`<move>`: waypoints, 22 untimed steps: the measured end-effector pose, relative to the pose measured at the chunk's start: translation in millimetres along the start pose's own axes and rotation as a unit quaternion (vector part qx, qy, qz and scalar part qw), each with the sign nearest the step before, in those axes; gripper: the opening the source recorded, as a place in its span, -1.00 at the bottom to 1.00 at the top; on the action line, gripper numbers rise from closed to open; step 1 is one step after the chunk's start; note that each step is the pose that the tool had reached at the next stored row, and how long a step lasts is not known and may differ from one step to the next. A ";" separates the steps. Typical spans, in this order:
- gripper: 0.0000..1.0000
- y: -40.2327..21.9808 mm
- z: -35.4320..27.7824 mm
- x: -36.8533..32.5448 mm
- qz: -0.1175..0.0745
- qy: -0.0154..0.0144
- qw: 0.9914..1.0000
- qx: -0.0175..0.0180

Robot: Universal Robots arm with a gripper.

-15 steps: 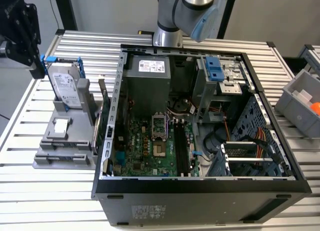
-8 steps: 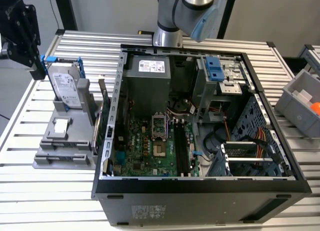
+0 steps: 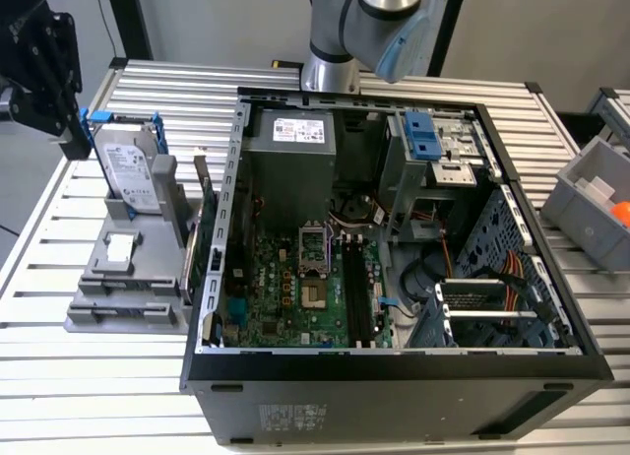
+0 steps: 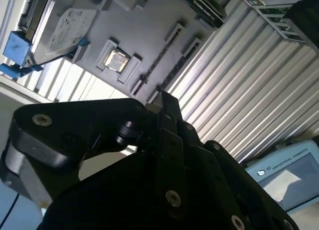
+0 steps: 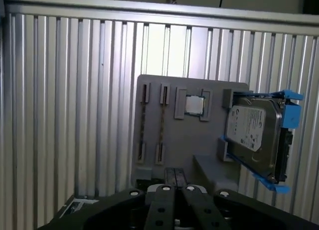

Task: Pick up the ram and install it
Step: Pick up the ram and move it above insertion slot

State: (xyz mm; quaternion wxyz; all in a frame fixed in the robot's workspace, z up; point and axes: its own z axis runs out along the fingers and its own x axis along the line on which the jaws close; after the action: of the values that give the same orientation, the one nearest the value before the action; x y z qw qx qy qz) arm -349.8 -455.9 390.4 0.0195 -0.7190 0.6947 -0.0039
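The ram [image 3: 202, 204] looks like the two thin dark sticks standing on their long edges in the narrow holders of the grey fixture [image 3: 108, 297] beside the open computer case [image 3: 394, 376]. Inside the case lies the green motherboard [image 3: 285, 297], whose long black slots [image 3: 352, 297] hold nothing. My gripper [image 3: 69, 130] hangs high at the exterior view's left, above the fixture's far end and well apart from the ram. In both wrist views its black fingers [image 5: 169, 177] [image 4: 167, 103] lie together, shut with nothing between them, over the fixture [image 5: 189, 140].
A silver hard drive [image 3: 133, 169] [image 5: 254, 133] in a blue frame stands in the fixture, with a square chip [image 5: 194, 105] and two narrow holder slots [image 5: 160, 123] beside it. A grey bin [image 3: 591, 204] sits at the exterior view's right. The arm's base [image 3: 330, 71] stands behind the case.
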 end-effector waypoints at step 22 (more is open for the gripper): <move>-1.00 0.9 4.6 2.8 0.015 -0.007 1.000 -0.011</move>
State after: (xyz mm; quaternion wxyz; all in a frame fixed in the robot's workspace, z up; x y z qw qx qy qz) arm -350.4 -458.6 385.8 0.0166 -0.7085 0.7055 0.0091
